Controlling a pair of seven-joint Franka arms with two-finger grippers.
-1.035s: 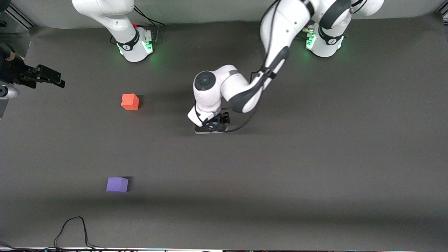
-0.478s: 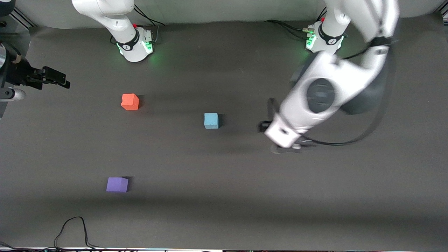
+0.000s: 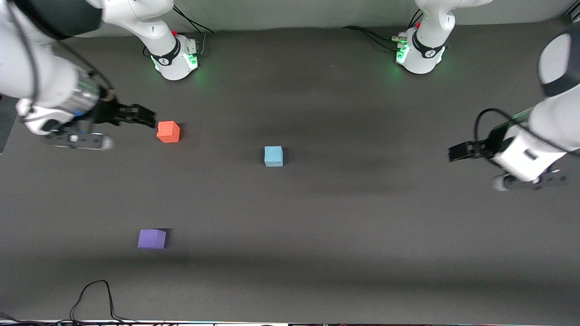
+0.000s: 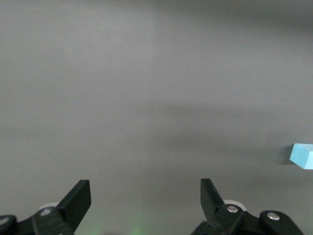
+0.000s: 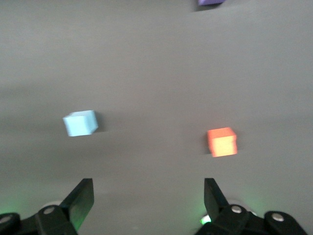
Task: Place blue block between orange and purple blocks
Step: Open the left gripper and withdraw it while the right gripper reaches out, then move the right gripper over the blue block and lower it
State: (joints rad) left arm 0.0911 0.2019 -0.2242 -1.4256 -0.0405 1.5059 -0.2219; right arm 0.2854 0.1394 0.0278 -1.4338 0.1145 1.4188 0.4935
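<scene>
— While both arms hang empty, where's the blue block (image 3: 273,156)?

— Mid-table, untouched. Right gripper (image 3: 144,117), released, hovers by orange block (image 3: 168,131); left gripper (image 3: 458,151), released, moves away. Next: grasp blue, carry toward purple block (image 3: 152,238).

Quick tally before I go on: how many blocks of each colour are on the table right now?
Blue block: 1
Orange block: 1
Purple block: 1
Total: 3 blocks
</scene>
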